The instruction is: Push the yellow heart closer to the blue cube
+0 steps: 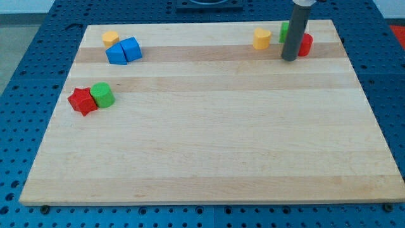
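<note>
Camera view, single frame: your arm's dark rod stands upright near the top right of the wooden surface (209, 139), with my tip (289, 59) resting on the wood; the arm carries no fingers, so there is no spread or pinch to report. Just to the view's left of my tip, a little apart from it, sits the yellow heart (261, 38). A red block (305, 45), its shape partly hidden by the rod, lies just beside my tip on the view's right, and whether the two touch cannot be told. A green block (285, 31) peeks out behind the rod, above my tip, mostly covered. Far off to the view's left of my tip, near the top left corner, you find the blue cube (131, 49) touching a second blue block (116, 54), with a small yellow block (111, 38) just above them. Lower on the left edge, well apart from my tip, a red star-like block (82, 101) touches a green cylinder (102, 95).
</note>
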{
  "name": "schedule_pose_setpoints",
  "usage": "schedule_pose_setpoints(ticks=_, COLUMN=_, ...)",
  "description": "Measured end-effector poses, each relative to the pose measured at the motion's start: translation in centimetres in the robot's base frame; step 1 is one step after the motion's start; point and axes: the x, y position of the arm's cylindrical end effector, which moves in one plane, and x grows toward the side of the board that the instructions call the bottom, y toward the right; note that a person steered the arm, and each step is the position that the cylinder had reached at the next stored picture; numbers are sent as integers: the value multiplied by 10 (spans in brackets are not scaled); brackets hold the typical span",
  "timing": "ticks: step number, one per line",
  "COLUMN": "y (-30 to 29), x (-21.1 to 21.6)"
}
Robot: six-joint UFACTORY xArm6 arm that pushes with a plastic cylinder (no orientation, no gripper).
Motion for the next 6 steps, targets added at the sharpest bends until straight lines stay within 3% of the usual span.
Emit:
schedule_pose_setpoints(ticks=1, y=0, x=-29)
schedule_pose_setpoints(ticks=6, y=-69, x=-46)
